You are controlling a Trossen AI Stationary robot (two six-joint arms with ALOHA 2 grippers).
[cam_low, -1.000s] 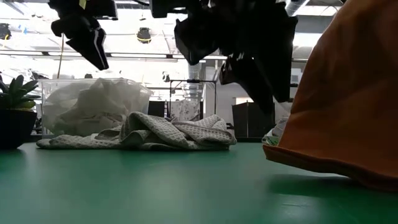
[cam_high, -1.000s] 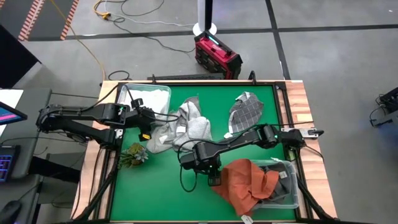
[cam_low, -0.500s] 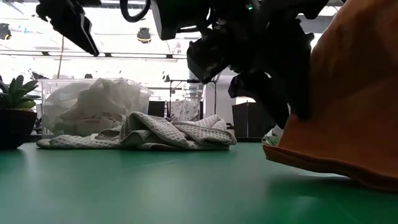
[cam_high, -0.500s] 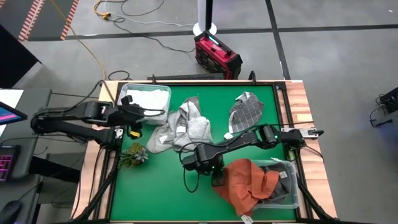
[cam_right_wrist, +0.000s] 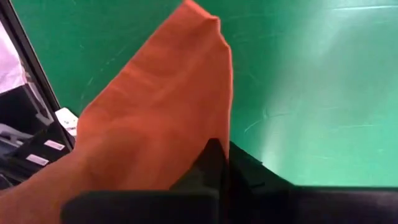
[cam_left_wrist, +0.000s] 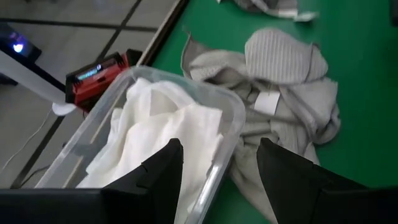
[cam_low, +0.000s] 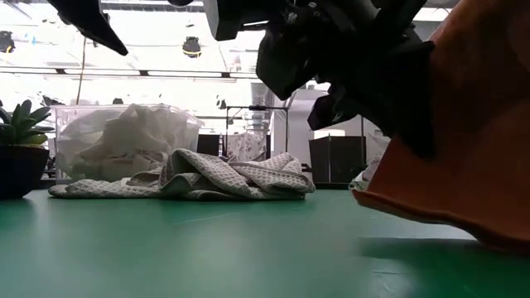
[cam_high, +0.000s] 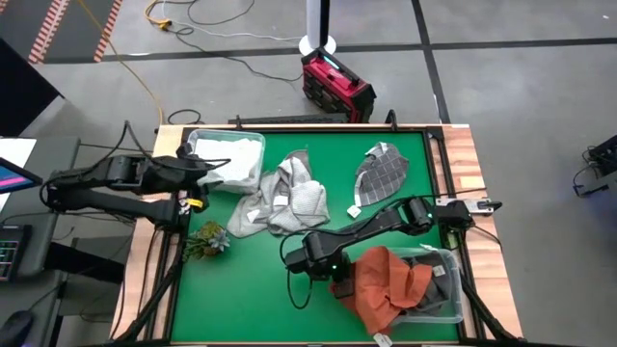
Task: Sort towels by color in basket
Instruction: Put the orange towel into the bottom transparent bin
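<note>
From overhead I see my right gripper (cam_high: 339, 280) at lower centre, pressed together on the rust orange towel (cam_high: 384, 282), which drapes over the clear bin (cam_high: 451, 297) at lower right. My left gripper (cam_left_wrist: 219, 163) hangs spread over the white towel (cam_left_wrist: 163, 134). In the low view the orange cloth is cut off at the right edge.
</note>
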